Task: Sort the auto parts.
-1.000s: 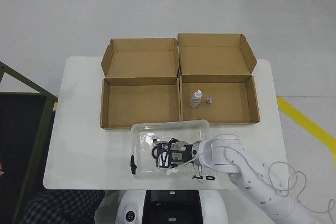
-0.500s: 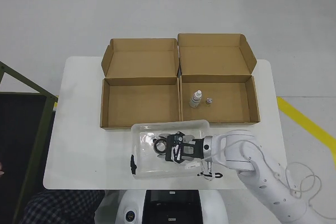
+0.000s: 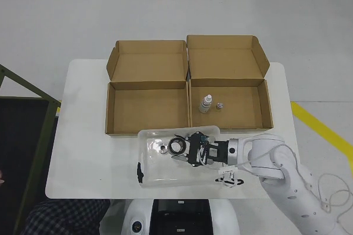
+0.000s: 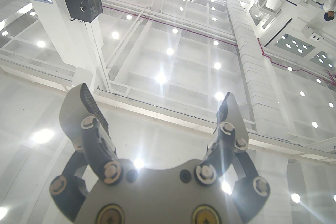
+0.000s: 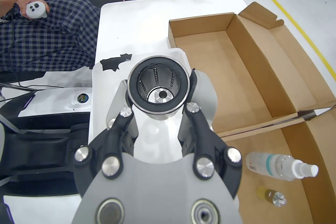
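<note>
My right gripper (image 3: 187, 150) is shut on a round metal cup-shaped part with a black rim (image 3: 177, 145). It holds the part over the clear plastic bin (image 3: 142, 176) at the table's near edge. In the right wrist view the part (image 5: 158, 105) sits between the fingers of the right gripper (image 5: 159, 89), open end facing the camera. A small round part (image 3: 156, 147) lies in the bin's left half. My left gripper (image 4: 153, 92) points up at the ceiling, open and holding nothing.
Two open cardboard boxes stand behind the bin. The left box (image 3: 147, 110) has a bare floor. The right box (image 3: 247, 111) holds a small spray bottle (image 3: 206, 103) and a little metal piece (image 3: 220, 106). A green cart (image 3: 12, 117) stands left of the table.
My right gripper has drawn back to the right and toward the boxes, carrying the black-rimmed part with it. The parts in the boxes have not moved.
</note>
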Available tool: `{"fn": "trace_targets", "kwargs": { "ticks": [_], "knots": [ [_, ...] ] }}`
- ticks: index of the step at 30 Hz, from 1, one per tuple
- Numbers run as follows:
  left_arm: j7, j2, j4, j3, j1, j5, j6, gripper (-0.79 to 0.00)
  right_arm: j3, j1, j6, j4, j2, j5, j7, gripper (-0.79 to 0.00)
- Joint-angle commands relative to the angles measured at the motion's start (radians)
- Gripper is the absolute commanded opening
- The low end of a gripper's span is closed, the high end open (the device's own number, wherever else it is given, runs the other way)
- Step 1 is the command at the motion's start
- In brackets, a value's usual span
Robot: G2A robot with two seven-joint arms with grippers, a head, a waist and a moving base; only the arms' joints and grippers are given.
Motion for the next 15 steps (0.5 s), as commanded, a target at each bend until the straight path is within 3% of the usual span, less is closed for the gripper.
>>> {"fn": "trace_targets", "kwargs": {
  "ticks": [1,15],
  "knots": [
    [0.000,0.000,0.000,0.000,0.000,0.000,0.000,0.000,0.012,-0.003,-0.002,0.000,0.003,0.011,-0.007,-0.785],
    [0.000,0.000,0.000,0.000,0.000,0.000,0.000,0.000,0.103,-0.028,-0.001,-0.024,0.021,0.062,-0.054,-0.785]
  ]
}}
